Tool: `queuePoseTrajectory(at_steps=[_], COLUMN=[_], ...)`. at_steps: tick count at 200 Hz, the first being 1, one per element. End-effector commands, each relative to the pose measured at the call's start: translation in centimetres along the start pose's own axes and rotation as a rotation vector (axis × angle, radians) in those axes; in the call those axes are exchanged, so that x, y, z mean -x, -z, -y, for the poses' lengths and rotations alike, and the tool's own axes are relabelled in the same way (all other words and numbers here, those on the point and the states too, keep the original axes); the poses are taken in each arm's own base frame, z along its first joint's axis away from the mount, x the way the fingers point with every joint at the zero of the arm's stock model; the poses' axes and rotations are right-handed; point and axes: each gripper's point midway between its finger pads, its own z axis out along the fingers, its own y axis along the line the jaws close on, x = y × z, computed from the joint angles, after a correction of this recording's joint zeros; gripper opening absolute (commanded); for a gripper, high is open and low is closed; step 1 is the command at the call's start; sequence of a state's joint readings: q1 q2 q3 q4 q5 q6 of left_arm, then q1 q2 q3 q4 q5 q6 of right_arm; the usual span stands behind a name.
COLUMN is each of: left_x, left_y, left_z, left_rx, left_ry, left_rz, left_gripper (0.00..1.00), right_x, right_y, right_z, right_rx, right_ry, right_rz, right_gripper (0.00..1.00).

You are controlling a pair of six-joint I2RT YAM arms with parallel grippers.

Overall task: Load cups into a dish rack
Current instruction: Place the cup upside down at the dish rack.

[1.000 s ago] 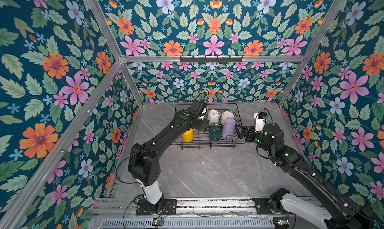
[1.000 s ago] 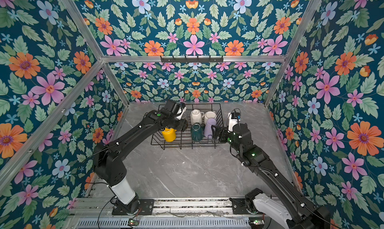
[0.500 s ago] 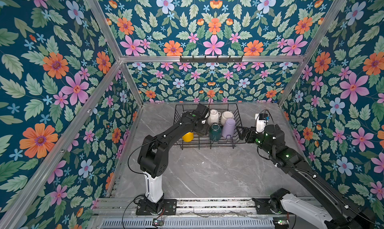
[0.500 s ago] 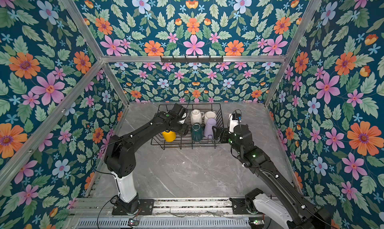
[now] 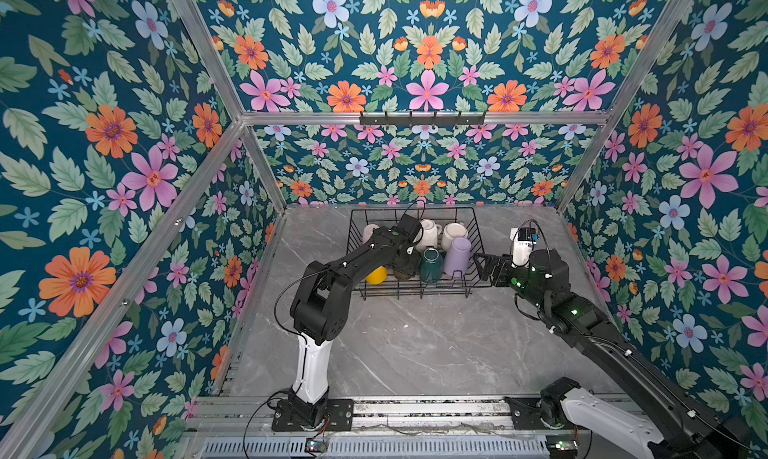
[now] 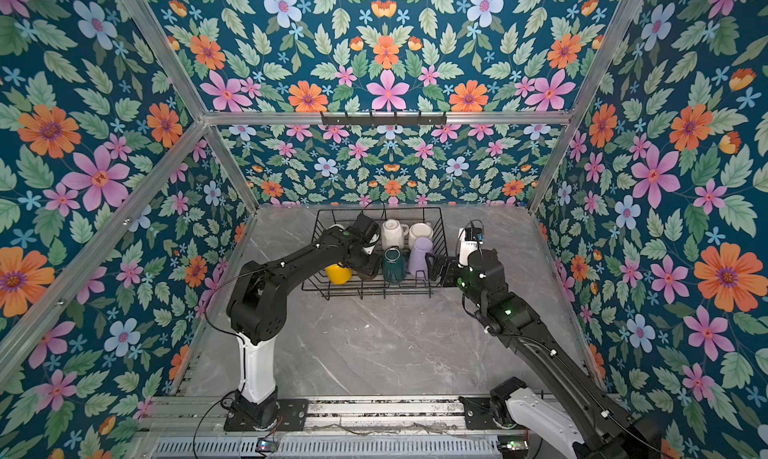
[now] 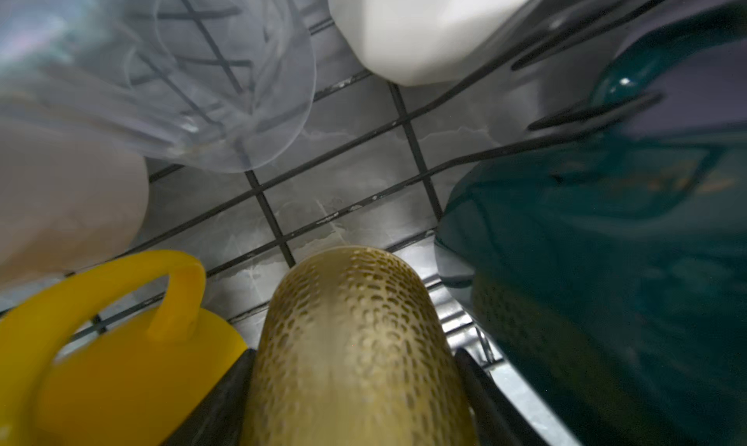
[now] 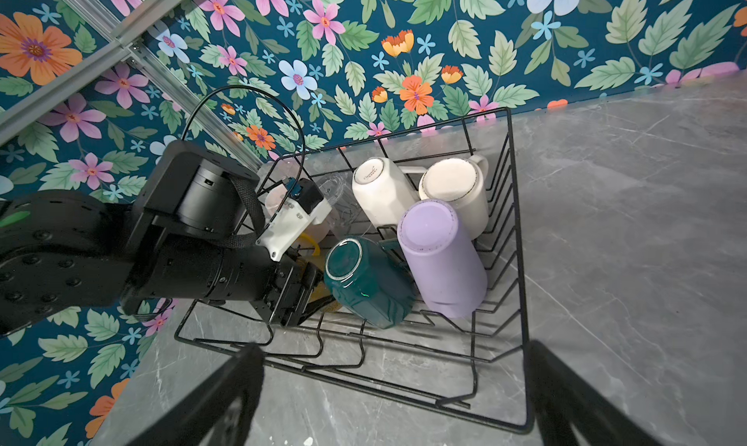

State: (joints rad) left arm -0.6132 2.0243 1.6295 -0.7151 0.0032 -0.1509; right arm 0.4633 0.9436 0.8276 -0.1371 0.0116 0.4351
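Note:
The dish rack (image 5: 415,297) (image 6: 374,297) (image 8: 521,262), a black wire basket, stands at the back of the table. Inside it my left gripper (image 7: 351,367) (image 5: 405,265) is shut on an olive-brown tumbler (image 7: 355,343) (image 6: 368,276), held low between the yellow mug (image 7: 121,375) (image 5: 376,275) and the dark green mug (image 7: 606,262) (image 8: 364,286). Also in the rack are a lilac tumbler (image 8: 440,258) (image 5: 456,256), two white mugs (image 8: 380,197) (image 8: 456,189), a clear glass (image 7: 226,80) and a pale pink mug (image 7: 60,205). My right gripper (image 8: 394,367) (image 5: 484,265) hangs open and holds nothing, just outside the rack's right side.
Grey marble tabletop (image 5: 415,344) stretches in front of the rack, closed in by flowered walls (image 5: 124,186). A black hook rail (image 5: 422,118) runs along the back frame. The left arm's wrist camera (image 8: 295,217) sits over the rack's left half.
My left gripper has come almost straight down into the rack with the olive-brown tumbler, between the yellow and green mugs. The right arm has not moved.

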Motion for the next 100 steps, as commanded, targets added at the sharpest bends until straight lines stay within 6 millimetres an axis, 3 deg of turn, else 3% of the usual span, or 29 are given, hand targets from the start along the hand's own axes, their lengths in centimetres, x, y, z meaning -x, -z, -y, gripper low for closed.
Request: queuePoseTrajectory(at_steps=[1,59,100], left_x=[0.0,-0.39,-0.07], left_y=[-0.15,-0.79,-0.54], left_z=[-0.34,-0.99,-0.82], left_rx=[0.019,0.04,0.025], left_ry=[0.006,0.02,0.028], left_rz=[-0.008,-0.025,-0.006], left_gripper=[0.21,0.7,0.78], right_x=[0.67,0.84,0.94], right_y=[0.05,0.27,0.55], right_z=[-0.48,-0.35,-0.22], right_rx=[0.019,0.013,0.007], right_ry=[0.004,0.012,0.016], right_rz=[0.02,0.023,0.024], right_gripper=[0.99,0.99,0.99])
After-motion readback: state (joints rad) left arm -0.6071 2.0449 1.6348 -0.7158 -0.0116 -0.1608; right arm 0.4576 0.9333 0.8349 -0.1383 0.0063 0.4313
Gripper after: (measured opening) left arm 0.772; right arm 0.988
